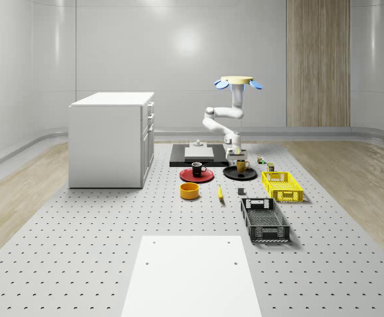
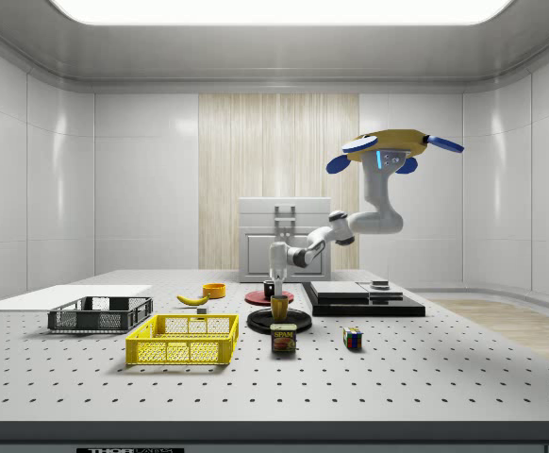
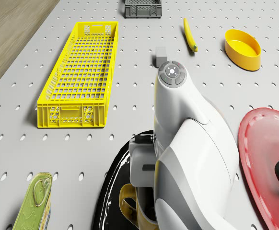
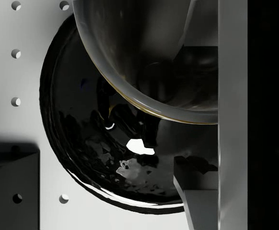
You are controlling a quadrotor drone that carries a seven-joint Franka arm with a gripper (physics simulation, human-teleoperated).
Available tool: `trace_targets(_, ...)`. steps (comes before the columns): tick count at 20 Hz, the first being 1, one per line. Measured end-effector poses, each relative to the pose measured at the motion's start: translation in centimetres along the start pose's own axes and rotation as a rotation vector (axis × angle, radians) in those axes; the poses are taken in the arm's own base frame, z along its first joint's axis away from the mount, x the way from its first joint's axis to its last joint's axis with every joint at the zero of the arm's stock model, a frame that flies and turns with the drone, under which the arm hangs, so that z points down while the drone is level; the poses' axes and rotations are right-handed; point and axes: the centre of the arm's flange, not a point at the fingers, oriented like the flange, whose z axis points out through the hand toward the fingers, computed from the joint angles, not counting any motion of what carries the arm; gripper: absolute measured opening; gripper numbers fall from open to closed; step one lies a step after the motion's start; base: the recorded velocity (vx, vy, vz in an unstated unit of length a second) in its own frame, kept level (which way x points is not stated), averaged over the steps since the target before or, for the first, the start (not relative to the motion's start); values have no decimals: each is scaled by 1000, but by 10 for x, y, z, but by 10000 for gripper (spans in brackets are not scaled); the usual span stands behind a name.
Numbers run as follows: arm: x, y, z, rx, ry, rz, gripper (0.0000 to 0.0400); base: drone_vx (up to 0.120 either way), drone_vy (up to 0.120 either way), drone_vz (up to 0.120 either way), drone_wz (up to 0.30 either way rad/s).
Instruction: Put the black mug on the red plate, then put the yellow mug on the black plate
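Drone (image 1: 238,82) hovered above the table (image 1: 113,264), arm reaching down. Gripper (image 2: 279,298) sat right over the yellow mug (image 1: 243,166), which stood on the black plate (image 1: 231,174); finger state unclear. Black mug (image 1: 197,168) stood on the red plate (image 1: 187,176) beside it.

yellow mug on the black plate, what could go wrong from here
The gripper sits right at the yellow mug on the black plate; lifting away could drag or tip it. The black mug on the red plate stands close by, so a wide arm swing might knock it.
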Motion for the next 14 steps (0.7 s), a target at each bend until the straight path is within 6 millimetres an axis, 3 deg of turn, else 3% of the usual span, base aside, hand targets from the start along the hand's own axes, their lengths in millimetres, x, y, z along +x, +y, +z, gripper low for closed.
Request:
trace_targets(2,0,0,-4,0,0,0,330,0,0,0,0)
trace_targets(5,0,0,-13,0,0,0,367,0,0,0,0)
trace_targets(14,0,0,-45,0,0,0,397,0,0,0,0)
